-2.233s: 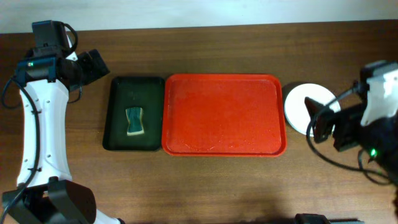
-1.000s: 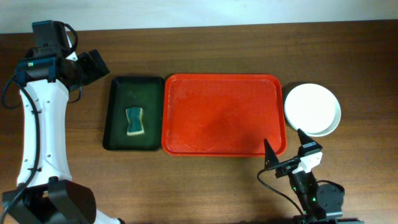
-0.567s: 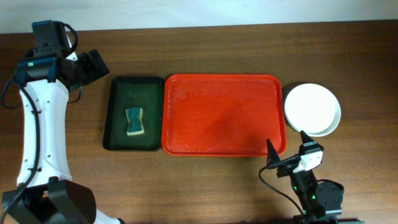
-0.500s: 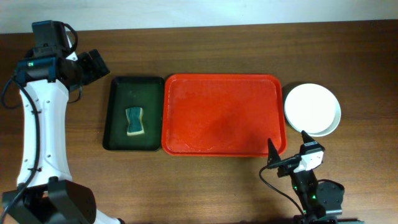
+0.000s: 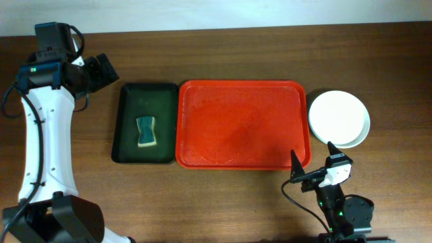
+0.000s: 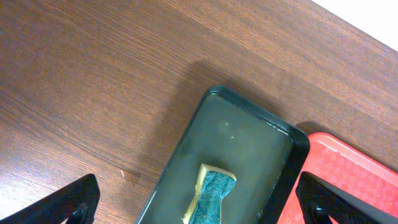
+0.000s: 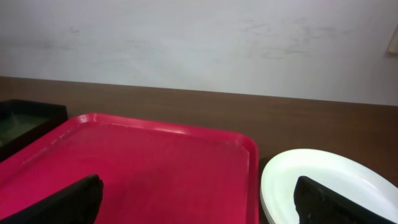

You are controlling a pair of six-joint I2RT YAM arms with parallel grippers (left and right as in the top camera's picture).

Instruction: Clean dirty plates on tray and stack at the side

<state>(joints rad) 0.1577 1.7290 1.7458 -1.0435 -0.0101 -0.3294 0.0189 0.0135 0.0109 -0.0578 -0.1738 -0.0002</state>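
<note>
At the middle of the wooden surface (image 5: 223, 202), the red tray (image 5: 243, 125) is laid flat, its long sides running left to right. Just beside its right edge the plates (image 5: 338, 118) are stacked, with a white one on top and a pale blue-green rim shown beneath. Against the tray's left edge a dark green tray (image 5: 128, 128) is set, and a green-and-yellow sponge (image 5: 146, 131) is contained in it. The left gripper (image 5: 106, 70) is seen at the far left, jaws spread apart, nothing held. The right gripper (image 5: 312, 158) is seen by the tray's near right corner, likewise spread.
</note>
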